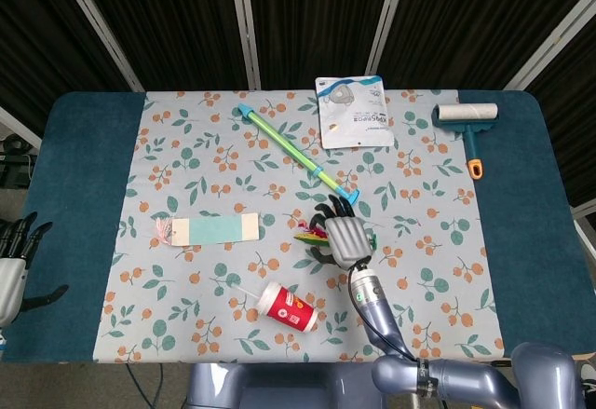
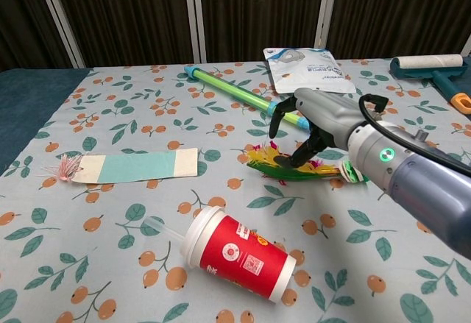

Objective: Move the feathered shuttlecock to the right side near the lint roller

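The feathered shuttlecock [image 2: 298,167] lies flat on the floral tablecloth [image 1: 186,167] near the middle of the table, yellow, red and green feathers pointing toward the robot's left and its green-and-white base toward the right, so by the look of it nothing has been carried anywhere yet. The right hand [image 2: 313,121] hangs right over the feathers, fingers curved downward and apart, the fingertips [image 2: 292,161] down at or just above the plumes; from where I stand I can't say it has a hold on anything, and it looks to be open and empty. The left hand [image 1: 11,265] sits off the table's left edge, fingers spread, holding nothing. What's left is nearly the whole job: closing on the shuttlecock, lifting it, and taking it across to the lint roller [image 1: 468,120], which rests well away at the far right, on the cloth's edge. Close by, the green and blue stick toy [image 2: 254,101] lies diagonally just beyond the hand, its blue end near the fingertips, and I'd guess it's the thing most likely to get nudged. The mask packet [image 1: 353,111] lies at the far edge, roughly between the shuttlecock and the roller but off the straight path. The red paper cup [image 2: 239,253] lies tipped on its side nearer the robot, and the pale blue bookmark [image 2: 129,165] with its pink tassel sits off to the left, both out of the way.
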Controlling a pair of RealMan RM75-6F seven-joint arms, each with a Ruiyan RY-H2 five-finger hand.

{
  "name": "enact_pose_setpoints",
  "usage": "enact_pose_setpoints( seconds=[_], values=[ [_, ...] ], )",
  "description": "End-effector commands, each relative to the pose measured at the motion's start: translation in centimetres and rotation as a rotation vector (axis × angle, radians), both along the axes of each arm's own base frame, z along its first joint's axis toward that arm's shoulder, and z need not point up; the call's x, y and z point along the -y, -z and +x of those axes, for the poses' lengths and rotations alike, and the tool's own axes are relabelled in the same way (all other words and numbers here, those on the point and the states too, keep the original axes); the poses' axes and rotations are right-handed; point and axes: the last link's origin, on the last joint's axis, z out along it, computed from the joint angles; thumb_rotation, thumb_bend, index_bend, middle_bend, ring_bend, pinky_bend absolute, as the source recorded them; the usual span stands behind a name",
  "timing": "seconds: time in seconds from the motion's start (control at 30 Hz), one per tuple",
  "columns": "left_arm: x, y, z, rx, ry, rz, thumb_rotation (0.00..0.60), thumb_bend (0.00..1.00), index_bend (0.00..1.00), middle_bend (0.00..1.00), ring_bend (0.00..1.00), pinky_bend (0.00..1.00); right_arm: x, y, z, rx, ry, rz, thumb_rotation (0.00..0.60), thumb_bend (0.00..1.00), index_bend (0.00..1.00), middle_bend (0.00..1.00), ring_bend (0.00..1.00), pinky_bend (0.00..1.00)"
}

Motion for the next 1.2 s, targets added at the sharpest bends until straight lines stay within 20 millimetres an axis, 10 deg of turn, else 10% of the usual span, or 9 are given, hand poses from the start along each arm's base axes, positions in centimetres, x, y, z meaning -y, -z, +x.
enact_pose_setpoints(
  seconds=[0.03,1.2],
  values=[
    [0.0,0.0,0.0,0.0,0.0,0.0,0.554,0.14,0.11,0.0,0.0,0.0,0.2,0.5,0.2,0.002,0.0,0.001,0.6,0.2,0.44,0.2,0.0,0.0],
    [-0.2,0.0,0.0,0.0,-0.005,-0.005,0.551,0.14,0.11,0.0,0.0,0.0,1.9,3.0,0.0,0.003,0.043,0.008,0.6,0.39,0.58,0.31,0.0,0.0]
  ],
)
